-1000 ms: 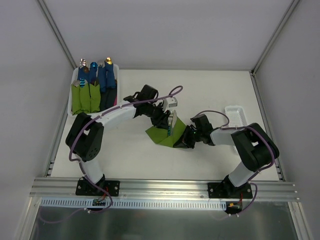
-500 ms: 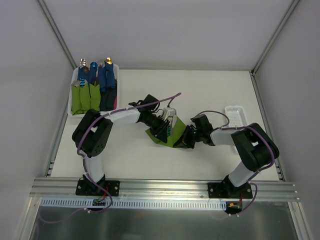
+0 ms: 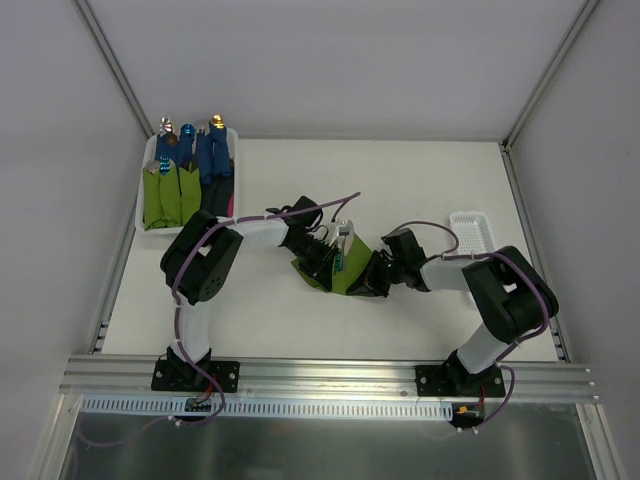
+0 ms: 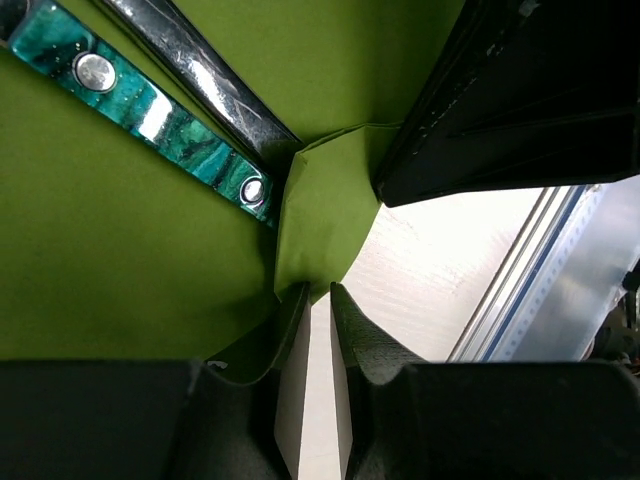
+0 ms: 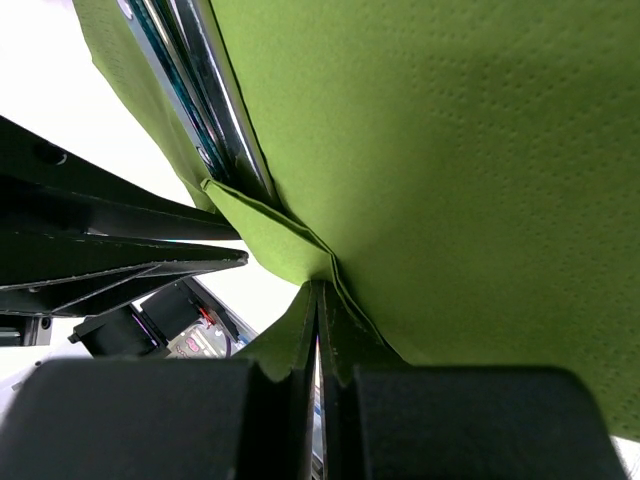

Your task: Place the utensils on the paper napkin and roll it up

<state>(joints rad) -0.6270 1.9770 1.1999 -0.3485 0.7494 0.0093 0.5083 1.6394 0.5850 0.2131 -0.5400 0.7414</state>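
Observation:
The lime-green paper napkin (image 3: 333, 276) lies mid-table, partly folded over the utensils (image 3: 342, 250). In the left wrist view a teal riveted handle (image 4: 150, 108) and a silver piece (image 4: 205, 85) rest on the napkin (image 4: 120, 250). My left gripper (image 3: 322, 258) is low at the napkin's folded corner (image 4: 325, 215). Its jaws stand a narrow gap apart with bare table showing between them. My right gripper (image 3: 372, 276) is shut on the napkin's right corner (image 5: 290, 245), beside the utensils (image 5: 205, 100).
A white bin (image 3: 144, 190) at the back left holds green and blue rolled bundles. A small white tray (image 3: 470, 232) sits at the right. Metal frame posts run along both sides, and a rail along the near edge.
My left arm has folded in and its gripper has come down to the napkin beside the utensils. The right gripper has held its place on the napkin.

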